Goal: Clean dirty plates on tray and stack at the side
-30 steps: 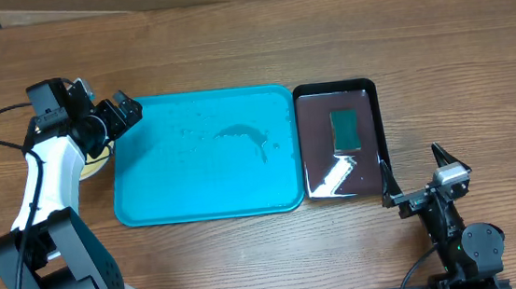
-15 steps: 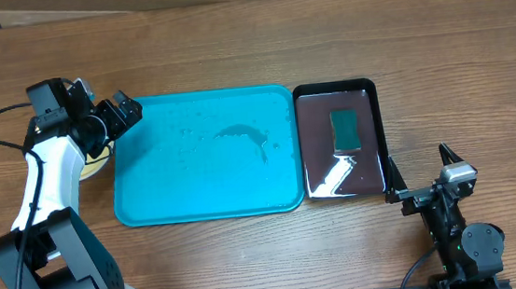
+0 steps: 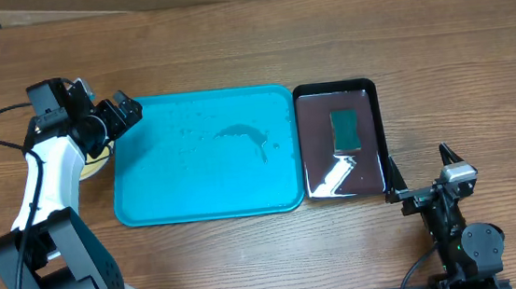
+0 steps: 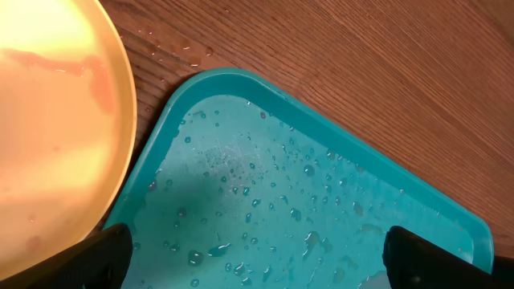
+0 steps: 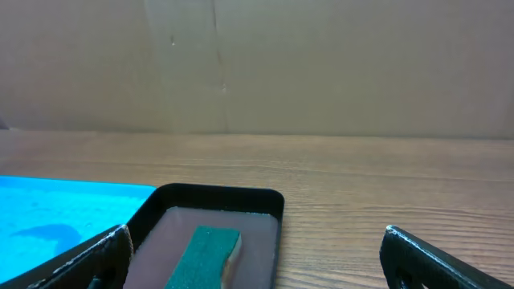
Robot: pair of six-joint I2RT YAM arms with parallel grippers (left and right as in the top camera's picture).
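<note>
Tray (image 3: 207,205) bare and wet, yellow plate (image 4: 48,120) on the desk at its nine o'clock, left jaws and right jaws both released: stacking looks finished, next just pull clear.

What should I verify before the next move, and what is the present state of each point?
1. Left gripper open, empty: ok.
2. Right gripper open, empty: ok.
3. Blue tray free of plates: ok, only water drops.
4. Yellow plate beside the tray, off it: ok.
5. Yellow plate clean: cannot tell, faint reddish marks.
6. Sponge lying in black tray: ok.
</note>
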